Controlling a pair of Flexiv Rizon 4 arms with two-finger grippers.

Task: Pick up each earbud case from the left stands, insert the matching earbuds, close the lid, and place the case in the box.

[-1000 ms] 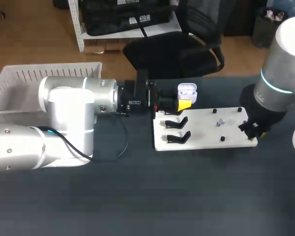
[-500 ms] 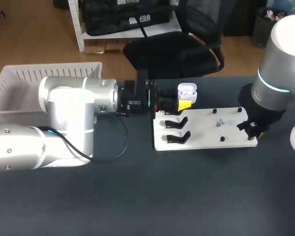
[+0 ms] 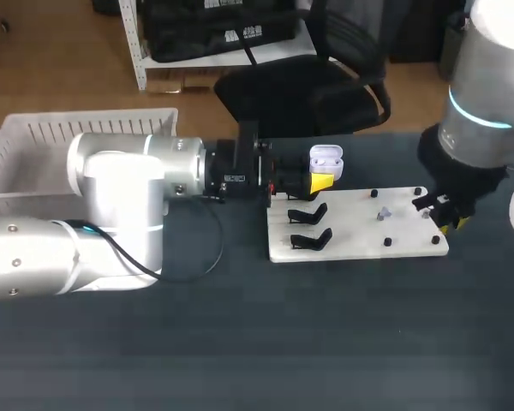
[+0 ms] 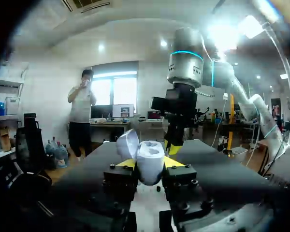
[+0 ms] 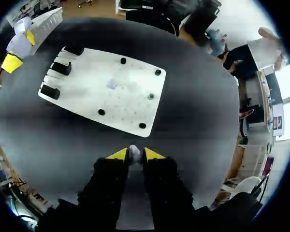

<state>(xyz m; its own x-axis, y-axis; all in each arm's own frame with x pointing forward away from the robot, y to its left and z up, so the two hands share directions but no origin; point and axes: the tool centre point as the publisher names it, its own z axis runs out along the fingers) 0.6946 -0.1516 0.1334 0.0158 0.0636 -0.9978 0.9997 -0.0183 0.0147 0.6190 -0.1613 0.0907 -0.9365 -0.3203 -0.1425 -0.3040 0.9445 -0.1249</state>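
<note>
Held up at the far left corner of the board: a small white plastic earbud case (image 3: 326, 157), lid hinged open and tipped back, raised clear of the stands. Clenched from two sides, low on its body, by the yellow tips of the left end effector (image 4: 150, 163), with the open mouth turned up and toward the other arm. Sockets filled or empty: not discernible.

Pinched between the yellow tips of the right end effector (image 3: 449, 222): a tiny white earbud (image 5: 134, 152), grasped and lifted off the board, hanging near the board's right edge, well apart from the case.

Beneath both: a flat white rectangular board (image 3: 360, 240), with black curved stands (image 3: 309, 214) along its left part, those in view bare, and several short black pegs (image 3: 386, 242) across its right part. Off past the left arm: a white slatted plastic box (image 3: 34, 141). Underneath, a dark grey surface (image 3: 325, 342).

Step in hand, by judgement: insertion of the earbud, with the case presented and the bud picked but not yet seated. Next move likely to call for carrying the bud across the board to just above the open case, matching its shape to the socket, lowering gently, then letting go. Small part and close fit, so slight misalignment liable to jam or drop it. Lid closing and placing in the box not yet done.
</note>
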